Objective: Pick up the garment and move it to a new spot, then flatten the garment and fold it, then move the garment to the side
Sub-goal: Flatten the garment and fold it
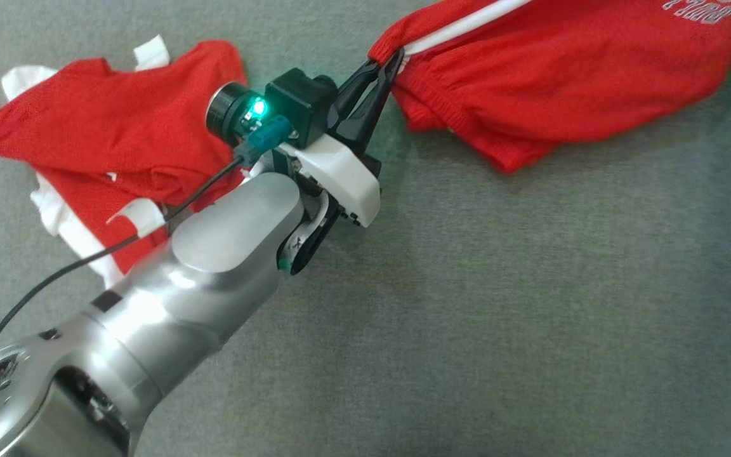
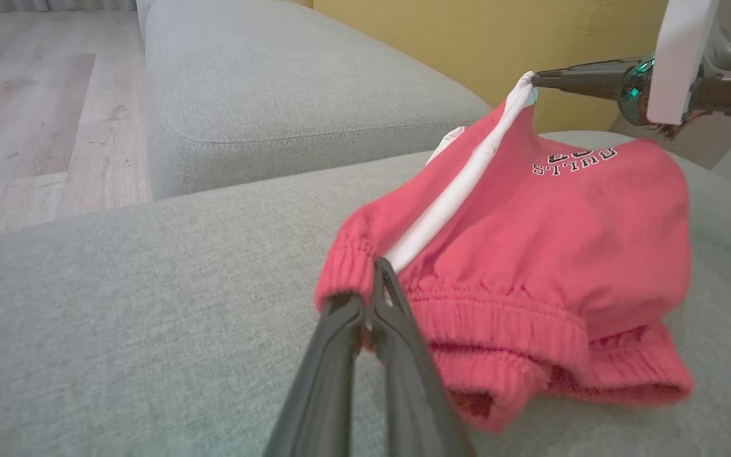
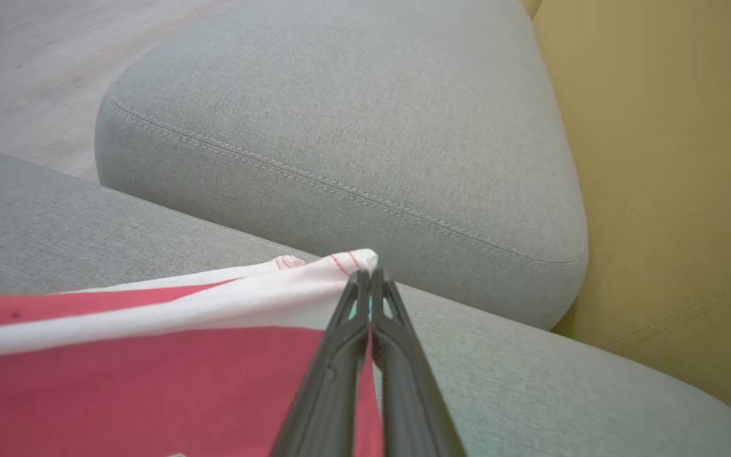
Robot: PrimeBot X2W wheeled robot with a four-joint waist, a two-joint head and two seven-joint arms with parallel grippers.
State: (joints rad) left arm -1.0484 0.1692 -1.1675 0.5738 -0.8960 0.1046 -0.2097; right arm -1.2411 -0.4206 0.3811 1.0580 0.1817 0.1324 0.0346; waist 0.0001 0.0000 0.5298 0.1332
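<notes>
Bare grey sofa cushion point(image 1: 530, 304) lies open from 3 to 6 o'clock in the head view. A red mesh jersey point(image 1: 105, 120) blocks 10 o'clock, the red shorts point(image 1: 562, 82) block 1 o'clock, and the left arm point(image 1: 213, 266) crosses from 7 o'clock.

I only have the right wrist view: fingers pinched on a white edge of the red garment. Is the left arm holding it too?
Observer: Yes, the left gripper is shut on the red garment's elastic band, beside its white stripe.
Operator: Is the cloth lifted clear?
Observer: Partly; its bulk rests on the grey cushion, the striped edge raised to the right gripper.
Operator: Anything else nearby?
Observer: A second red garment lies crumpled beside the left arm.
</notes>
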